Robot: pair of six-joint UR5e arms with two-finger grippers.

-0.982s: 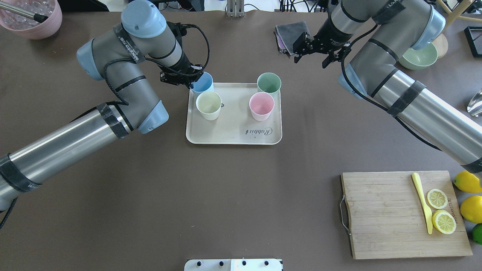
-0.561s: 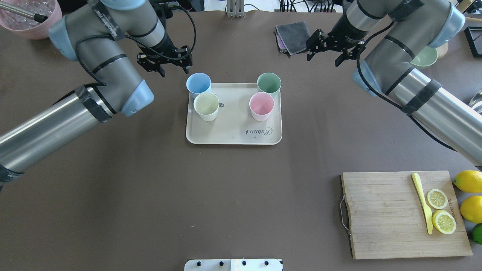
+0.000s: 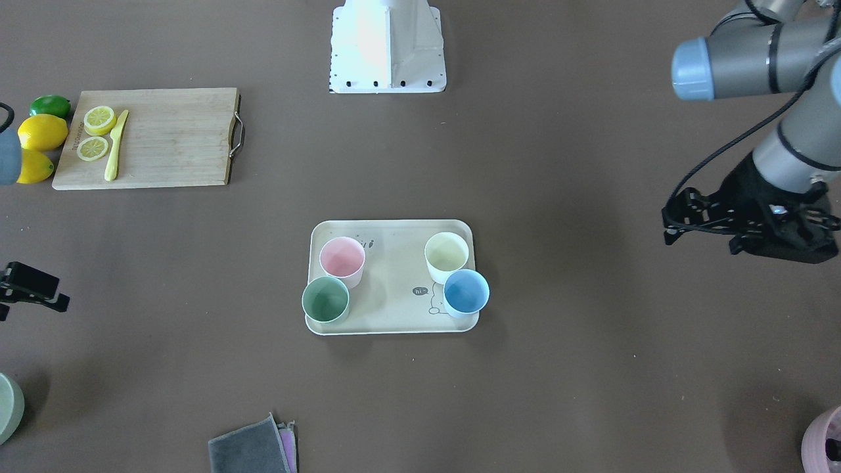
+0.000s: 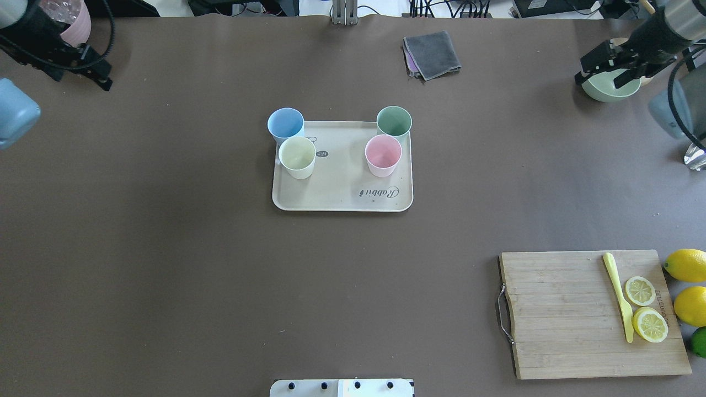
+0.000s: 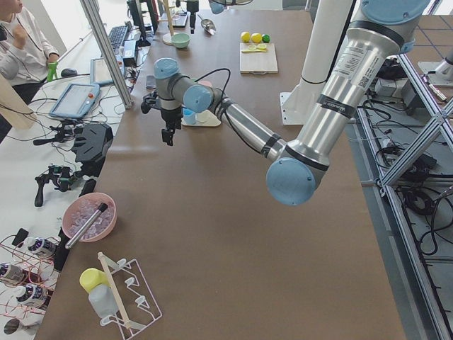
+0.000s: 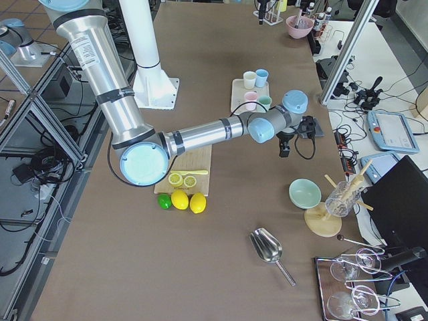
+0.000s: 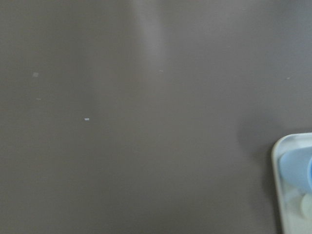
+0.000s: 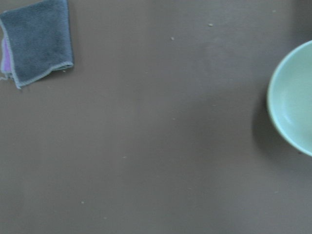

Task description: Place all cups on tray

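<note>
The cream tray [image 4: 342,190] lies mid-table, also in the front view [image 3: 394,269]. All four cups stand upright on it: blue cup [image 4: 285,122] at its far left corner, cream cup [image 4: 297,153] beside it, green cup [image 4: 394,121] and pink cup [image 4: 383,152] on the right side. My left gripper [image 4: 98,69] is open and empty, far off at the table's far left. My right gripper [image 4: 600,80] is open and empty at the far right, by a green bowl. The left wrist view shows only the tray's corner [image 7: 280,161] with the blue cup [image 7: 295,165].
A wooden cutting board [image 4: 562,314] with lemon slices and a yellow knife lies front right, with whole lemons [image 4: 684,266] beside it. A grey cloth [image 4: 433,52] lies at the back. A green bowl [image 4: 609,91] stands back right and a pink bowl [image 4: 77,27] back left.
My left gripper has let go of the blue cup and swung out to the far left. My right gripper has swung out to the far right. The cups stay on the tray.
</note>
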